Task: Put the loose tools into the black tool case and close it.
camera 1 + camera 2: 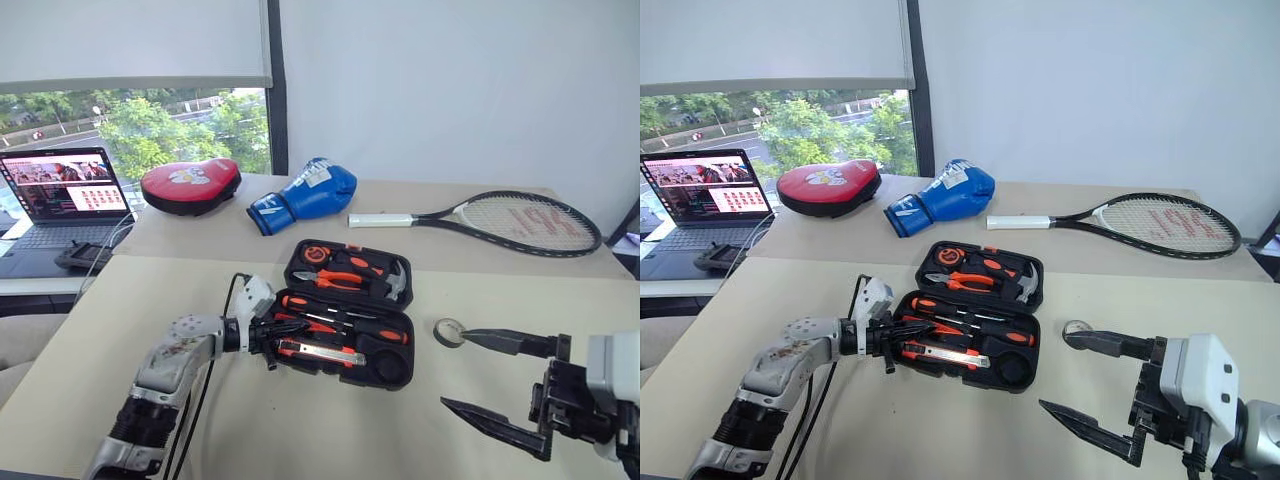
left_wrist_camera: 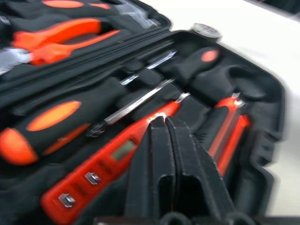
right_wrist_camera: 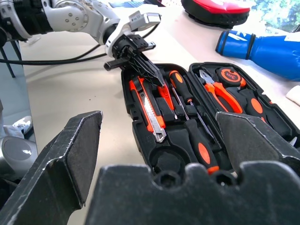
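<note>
1. Two screwdrivers (image 1: 345, 318) with orange-black handles lie in slots in the near half of the open black tool case (image 1: 392, 376) on the worktop (image 1: 300, 430), beside a small orange screwdriver (image 3: 164, 96) and the utility knife (image 1: 320, 351).
2. The left gripper (image 1: 272, 338) sits over the case's left end, jaws pressed together, holding nothing.
3. The right gripper (image 1: 478, 372) hovers right of the case, jaws wide apart and empty.
4. The small black tape roll (image 1: 449, 332) lies on the worktop just right of the case.
</note>
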Action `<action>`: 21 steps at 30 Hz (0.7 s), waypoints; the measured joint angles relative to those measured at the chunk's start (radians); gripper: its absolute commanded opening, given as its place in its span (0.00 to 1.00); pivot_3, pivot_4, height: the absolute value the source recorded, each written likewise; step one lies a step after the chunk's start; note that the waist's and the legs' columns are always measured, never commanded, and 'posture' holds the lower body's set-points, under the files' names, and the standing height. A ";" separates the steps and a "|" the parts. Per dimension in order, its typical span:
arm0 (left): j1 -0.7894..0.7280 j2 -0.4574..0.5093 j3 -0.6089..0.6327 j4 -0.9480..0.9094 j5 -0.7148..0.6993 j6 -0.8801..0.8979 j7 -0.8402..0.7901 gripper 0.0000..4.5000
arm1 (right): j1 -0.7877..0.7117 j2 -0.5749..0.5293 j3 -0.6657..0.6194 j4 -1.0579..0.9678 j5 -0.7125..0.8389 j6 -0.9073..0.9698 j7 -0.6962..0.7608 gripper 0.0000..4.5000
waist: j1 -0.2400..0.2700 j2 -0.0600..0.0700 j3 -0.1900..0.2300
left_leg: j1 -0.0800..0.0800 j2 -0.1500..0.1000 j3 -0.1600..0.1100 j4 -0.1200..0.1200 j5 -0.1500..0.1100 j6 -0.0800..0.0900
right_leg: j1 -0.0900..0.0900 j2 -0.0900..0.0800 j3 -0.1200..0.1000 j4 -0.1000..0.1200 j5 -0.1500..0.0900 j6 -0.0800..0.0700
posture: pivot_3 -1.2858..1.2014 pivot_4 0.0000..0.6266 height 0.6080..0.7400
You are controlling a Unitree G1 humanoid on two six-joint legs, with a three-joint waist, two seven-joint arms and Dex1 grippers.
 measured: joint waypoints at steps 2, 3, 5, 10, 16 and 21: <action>0.013 0.017 -0.025 -0.015 0.025 -0.015 0.016 0.01 | 0.000 -0.007 0.000 0.000 0.006 0.001 -0.001 1.00 | -0.003 0.003 -0.002 | 0.004 0.001 0.000 -0.002 -0.001 -0.001 | 0.002 0.000 0.000 0.000 0.000 -0.001 | 0.52 0.24 1.00; 0.016 0.032 -0.040 -0.021 0.042 -0.020 0.019 0.01 | 0.000 -0.012 0.000 0.000 0.009 0.003 -0.003 1.00 | -0.004 0.005 -0.003 | 0.005 0.001 0.000 -0.003 -0.001 -0.001 | 0.003 0.000 0.000 0.000 -0.001 -0.001 | 0.52 0.24 1.00; 0.015 0.055 -0.068 -0.021 0.076 -0.058 0.017 0.01 | -0.001 -0.025 0.000 0.000 0.015 0.011 -0.011 1.00 | -0.006 0.009 -0.007 | 0.008 0.001 0.001 -0.007 0.000 -0.001 | 0.003 0.000 0.001 -0.001 -0.001 -0.002 | 0.52 0.24 1.00; 0.014 0.069 -0.125 0.033 0.162 -0.225 0.020 0.01 | -0.011 -0.035 0.002 0.007 0.016 0.024 -0.014 1.00 | -0.004 0.016 -0.014 | 0.012 0.001 0.003 -0.013 0.000 -0.002 | 0.004 0.001 0.001 -0.002 -0.003 -0.004 | 0.52 0.24 1.00; 0.057 0.077 -0.156 0.082 0.273 -0.511 0.072 0.01 | -0.037 -0.039 0.029 0.022 0.015 0.025 -0.015 1.00 | -0.004 0.018 -0.018 | 0.012 0.002 0.002 -0.014 0.000 -0.002 | 0.004 -0.001 0.001 -0.003 -0.003 -0.005 | 0.52 0.24 1.00; 0.066 0.024 -0.102 0.144 0.194 -0.558 0.064 0.01 | -0.053 -0.044 0.047 0.040 0.009 0.026 -0.019 1.00 | -0.007 0.022 -0.025 | 0.012 0.002 0.003 -0.015 -0.001 -0.001 | 0.004 -0.001 0.001 -0.005 -0.003 -0.005 | 0.52 0.24 1.00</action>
